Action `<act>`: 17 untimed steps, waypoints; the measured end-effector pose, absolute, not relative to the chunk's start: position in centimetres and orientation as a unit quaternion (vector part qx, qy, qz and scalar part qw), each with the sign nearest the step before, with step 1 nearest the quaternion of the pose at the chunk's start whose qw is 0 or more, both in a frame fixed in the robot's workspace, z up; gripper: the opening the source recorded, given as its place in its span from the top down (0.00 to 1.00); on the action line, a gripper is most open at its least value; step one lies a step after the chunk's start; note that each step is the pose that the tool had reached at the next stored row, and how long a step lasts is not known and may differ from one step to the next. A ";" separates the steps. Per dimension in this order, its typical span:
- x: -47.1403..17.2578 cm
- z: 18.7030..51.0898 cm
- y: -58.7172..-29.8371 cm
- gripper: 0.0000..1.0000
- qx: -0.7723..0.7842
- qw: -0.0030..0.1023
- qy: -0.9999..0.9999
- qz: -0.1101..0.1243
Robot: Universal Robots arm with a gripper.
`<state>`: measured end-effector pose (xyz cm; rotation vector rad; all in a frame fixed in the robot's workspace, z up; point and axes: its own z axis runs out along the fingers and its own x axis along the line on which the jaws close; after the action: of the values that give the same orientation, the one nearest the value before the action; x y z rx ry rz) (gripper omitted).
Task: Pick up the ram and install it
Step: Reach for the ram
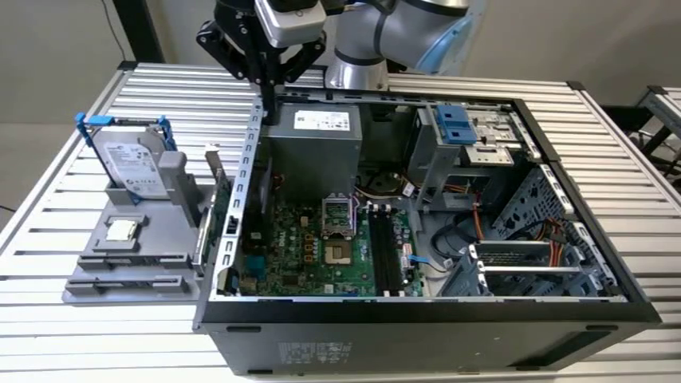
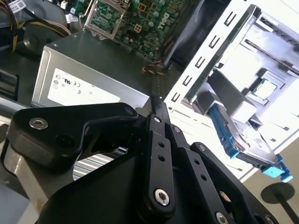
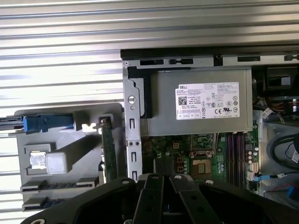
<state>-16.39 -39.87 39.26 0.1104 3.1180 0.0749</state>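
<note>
The expansion card is a thin dark-green board standing on edge in the grey holder (image 1: pixel 127 263), just outside the open computer case's wall (image 1: pixel 251 159); it also appears in the first wrist view (image 3: pixel 108 149). My gripper (image 1: pixel 269 100) hangs above the back corner of that wall, over the power supply (image 1: pixel 314 140), with its fingers pressed together and nothing between them. Its black fingers (image 3: pixel 156 170) point down toward the motherboard (image 3: pixel 196 154). The long black memory slots (image 1: pixel 383 251) lie on the motherboard inside the case.
A silver hard drive in a blue frame (image 1: pixel 133 163) leans in the holder, with a small square chip (image 1: pixel 120 230) in front of it. Drive cages (image 1: pixel 521 255), cables (image 1: pixel 479 223) and a blue bracket (image 1: pixel 452 124) crowd the case on the exterior view's right. The slatted table (image 1: pixel 64 319) surrounds everything.
</note>
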 end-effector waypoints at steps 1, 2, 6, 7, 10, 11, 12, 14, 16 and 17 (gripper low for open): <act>-16.5 39.3 -39.9 1.00 0.035 0.010 0.999 0.024; -16.6 39.3 -39.9 1.00 0.035 0.010 0.999 0.024; -17.0 39.3 -39.9 1.00 0.035 0.010 0.999 0.024; -17.1 39.3 -39.9 1.00 0.035 0.010 0.999 0.024; -17.4 39.3 -39.9 1.00 0.035 0.010 0.999 0.024; -17.4 39.3 -39.9 1.00 0.035 0.010 0.999 0.024; -17.5 39.3 -39.9 1.00 0.035 0.010 0.999 0.024; -17.7 39.3 -39.9 1.00 0.035 0.010 0.999 0.024; -17.8 39.3 -39.9 1.00 0.035 0.010 0.999 0.024; -17.9 39.3 -39.9 1.00 0.035 0.010 0.999 0.024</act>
<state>-17.92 -39.86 39.26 0.1105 3.1182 0.0755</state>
